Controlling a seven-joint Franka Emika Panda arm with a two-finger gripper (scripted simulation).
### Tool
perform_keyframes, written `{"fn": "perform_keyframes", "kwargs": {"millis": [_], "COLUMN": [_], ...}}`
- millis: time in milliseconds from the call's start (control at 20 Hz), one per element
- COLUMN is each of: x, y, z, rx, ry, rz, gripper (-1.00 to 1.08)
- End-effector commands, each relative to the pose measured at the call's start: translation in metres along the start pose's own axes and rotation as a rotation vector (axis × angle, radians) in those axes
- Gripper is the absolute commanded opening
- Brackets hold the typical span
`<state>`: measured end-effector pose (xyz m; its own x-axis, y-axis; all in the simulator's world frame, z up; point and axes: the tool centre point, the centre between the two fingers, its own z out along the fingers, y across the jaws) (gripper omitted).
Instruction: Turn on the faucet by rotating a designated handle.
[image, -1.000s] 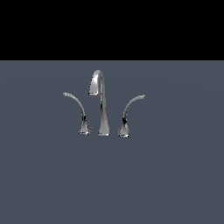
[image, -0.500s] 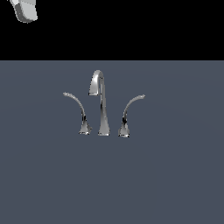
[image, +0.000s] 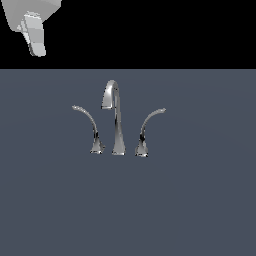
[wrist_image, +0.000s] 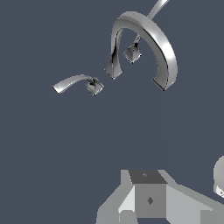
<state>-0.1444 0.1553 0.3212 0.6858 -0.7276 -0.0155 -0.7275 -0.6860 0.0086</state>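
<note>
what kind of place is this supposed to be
Likely a bare simulated test scene, not a real bathroom: a chrome faucet stands alone on a flat grey surface, black void behind, gripper overhead.

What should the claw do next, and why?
Probably come down and toward the exterior view's right, to the handle whose tip arcs to that view's left. The claw hangs high in the upper corner on that view's left, well apart from the faucet, touching nothing. Whether it is open is unclear.
</note>
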Motion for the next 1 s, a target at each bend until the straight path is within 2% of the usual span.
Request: {"fn": "perform_keyframes", "kwargs": {"millis": [0, 950], "x": [0.003, 0.042], "y": [-0.011, -0.078], "z": [0.009, 0.067], "rx": [0.003, 0.012], "ry": [-0.001, 0.000], "rz": [0.050, 0.393], "gripper": [-1.00, -1.00]}}
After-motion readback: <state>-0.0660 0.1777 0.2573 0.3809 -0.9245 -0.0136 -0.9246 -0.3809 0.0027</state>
